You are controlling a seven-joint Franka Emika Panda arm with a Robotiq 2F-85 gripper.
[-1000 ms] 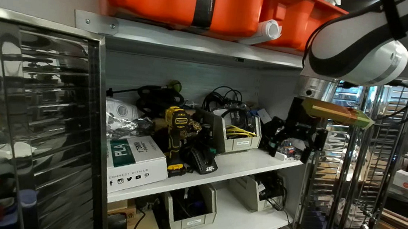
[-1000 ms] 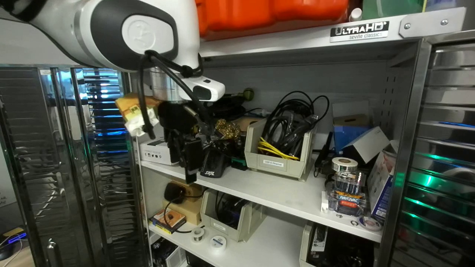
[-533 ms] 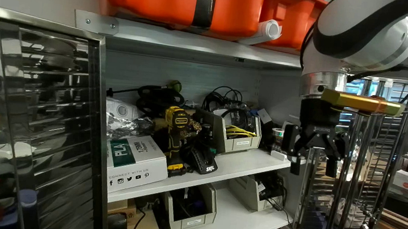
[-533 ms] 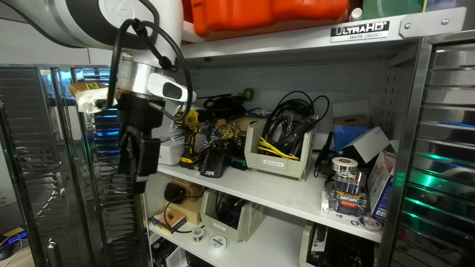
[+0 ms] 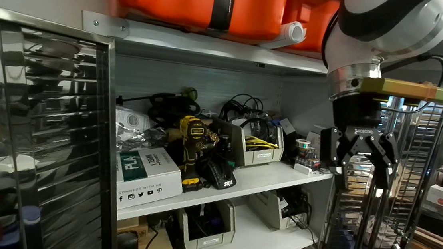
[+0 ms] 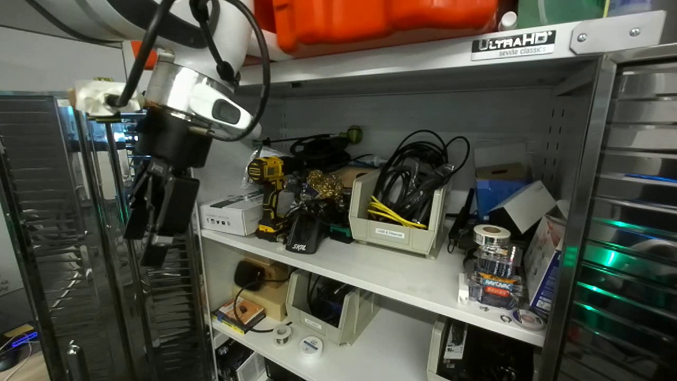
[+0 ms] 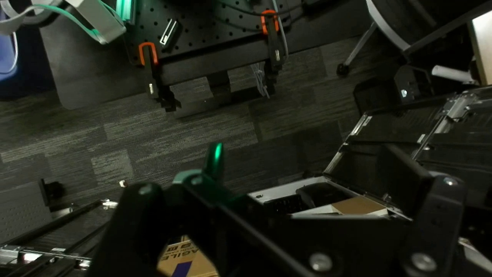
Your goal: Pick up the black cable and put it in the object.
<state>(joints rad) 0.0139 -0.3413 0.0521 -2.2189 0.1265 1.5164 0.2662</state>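
Observation:
A bundle of black cables [image 6: 407,180] stands coiled up in a grey bin on the upper shelf, with loops above its rim. It also shows in an exterior view [image 5: 254,127]. The bin [image 6: 389,233] has a label and holds a yellow cable at its front; it also appears in an exterior view [image 5: 263,158]. My gripper [image 5: 362,180] is open and empty, well apart from the bin, in front of the cabinet; it shows tilted in an exterior view [image 6: 148,247]. In the wrist view the spread fingers [image 7: 309,163] hold nothing; cables and bin are out of that view.
A yellow drill [image 6: 267,196], a black charger [image 6: 305,233] and a white box [image 5: 148,176] share the upper shelf [image 6: 391,270]. Batteries [image 6: 494,288] stand at its end. Another bin [image 6: 317,317] is on the lower shelf. Orange bins [image 5: 200,2] sit on top; metal doors flank the cabinet.
My gripper has moved away from in front of the shelf, toward the cabinet's open door, and has tilted. It stays open. The cables and bin have not moved.

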